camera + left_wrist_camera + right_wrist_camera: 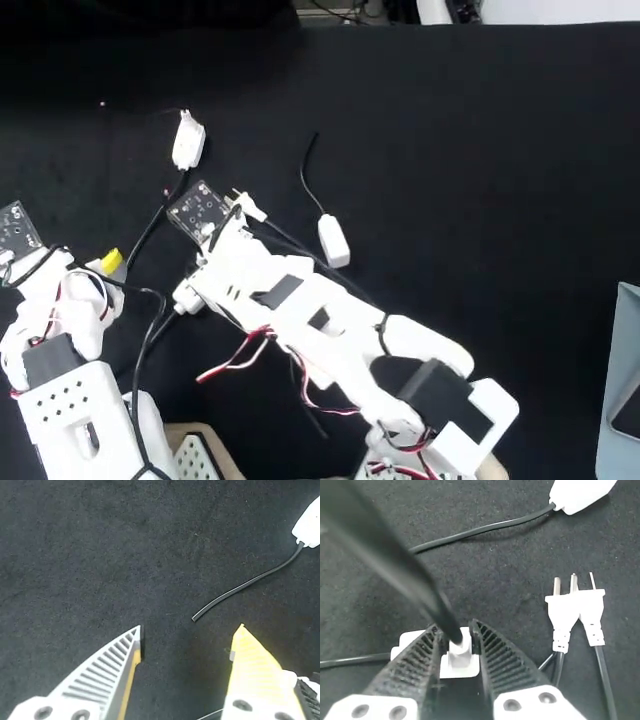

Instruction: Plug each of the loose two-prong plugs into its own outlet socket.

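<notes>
Closest to us, the right gripper (455, 626) is clamped narrowly on a white plug (457, 655). The plug's black cord (385, 545) rises past us, and a white block (410, 641) sits directly under it. Just beside it we see a loose plug (563, 611) touching a second plug (592, 612), prongs pointing toward an outlet socket (580, 492). The left gripper (190, 627) hangs spread wide, holding nothing, over the black table (75, 540), near a thin cable (250, 582).

Your high camera looks down from well above the table (480, 150). Both wrist cameras face it from close by. High and right wrist views share the loose plugs (575, 612).
</notes>
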